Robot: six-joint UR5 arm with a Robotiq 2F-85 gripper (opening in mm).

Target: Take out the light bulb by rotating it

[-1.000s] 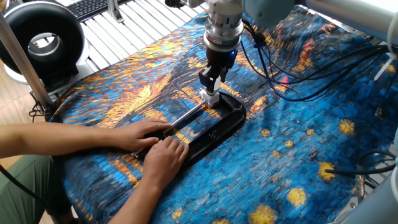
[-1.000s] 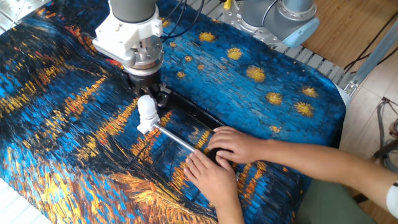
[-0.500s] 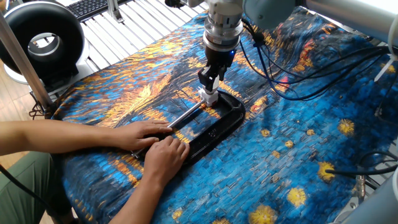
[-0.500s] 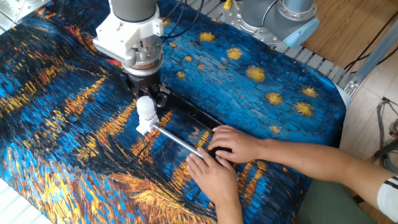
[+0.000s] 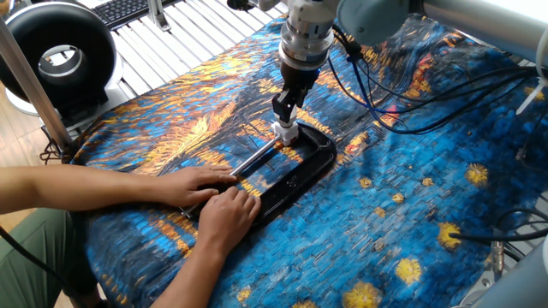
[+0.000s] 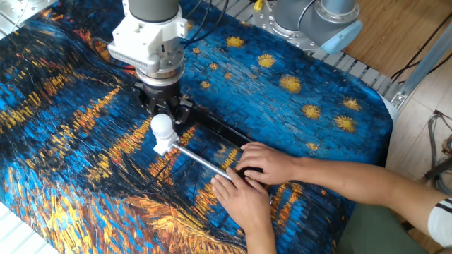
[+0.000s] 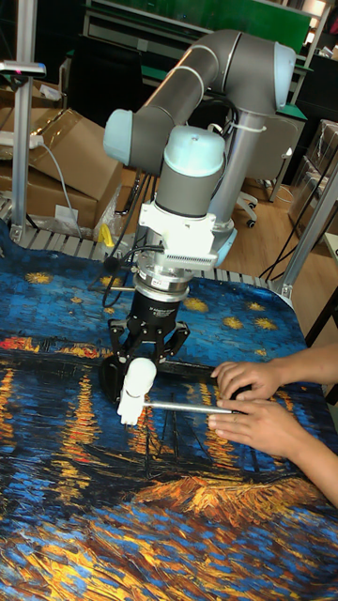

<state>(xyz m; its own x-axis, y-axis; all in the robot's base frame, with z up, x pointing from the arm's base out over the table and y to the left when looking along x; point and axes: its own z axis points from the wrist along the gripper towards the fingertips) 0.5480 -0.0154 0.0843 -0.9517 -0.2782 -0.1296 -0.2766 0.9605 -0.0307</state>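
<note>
The light bulb [image 5: 285, 131] [image 6: 162, 127] [image 7: 141, 377] is small and white, tilted in a short white socket [image 6: 162, 147] [image 7: 129, 409]. The socket sits at the end of a metal rod [image 6: 201, 161] on a black C-clamp [image 5: 300, 171] [image 7: 188, 371]. My gripper [image 5: 286, 120] [image 6: 162, 118] [image 7: 143, 362] comes straight down onto the bulb's globe, and its fingers look shut on it. A person's two hands [image 5: 205, 188] [image 6: 254, 169] press down on the clamp's other end.
The table wears a blue and orange painted cloth [image 5: 411, 197]. Black cables [image 5: 385, 111] trail behind my arm. A black ring-shaped device [image 5: 56, 56] stands at the far left corner. My own base [image 6: 318, 17] sits at the table's edge, with cardboard boxes [image 7: 66, 150] beyond.
My gripper has turned and shifted slightly left with the bulb, which now leans more on its socket. The person's hands have stayed on the clamp.
</note>
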